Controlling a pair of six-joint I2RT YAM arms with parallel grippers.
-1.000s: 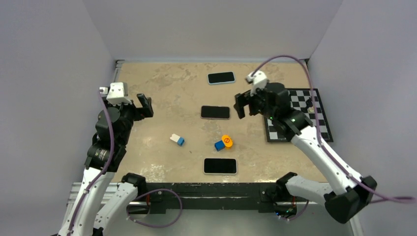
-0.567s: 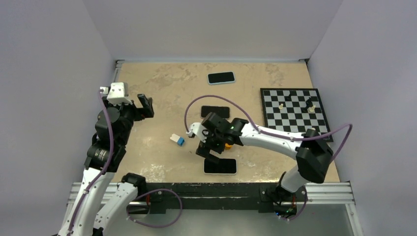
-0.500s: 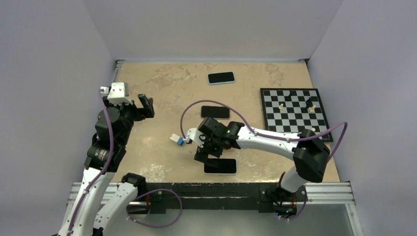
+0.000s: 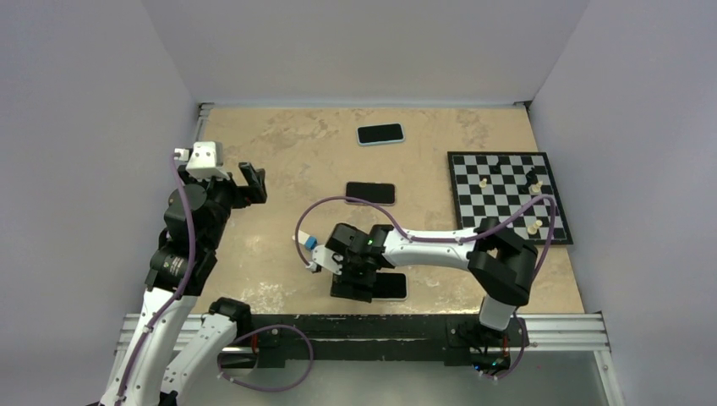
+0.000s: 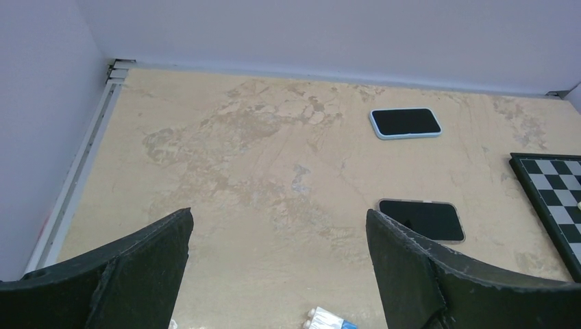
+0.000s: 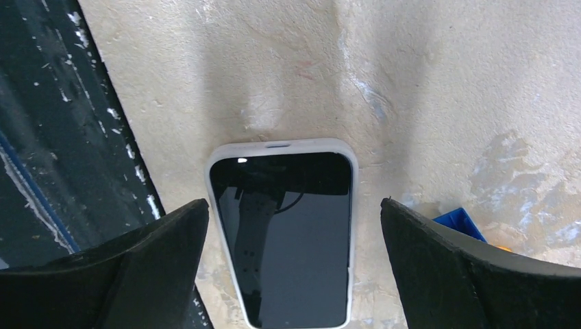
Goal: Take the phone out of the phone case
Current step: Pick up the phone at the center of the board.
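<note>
Three phones (image 4: pixel 380 134) (image 4: pixel 370 193) (image 4: pixel 394 287) lie flat; left tool (image 5: pixel 277 226) and right tool (image 6: pixel 294 205) both gape empty.

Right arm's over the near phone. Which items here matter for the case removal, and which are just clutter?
In play: black phone in white case; right tool, open, poised above it.

Lying about: black phone in blue case; black phone in clear case; black-and-white chessboard; blue-and-white block; small blue block; left tool, open, idle.

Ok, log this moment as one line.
step: pre-grasp | right claw: open, over white-cased phone | left claw: open, raised at left | extraction: not yet done
</note>
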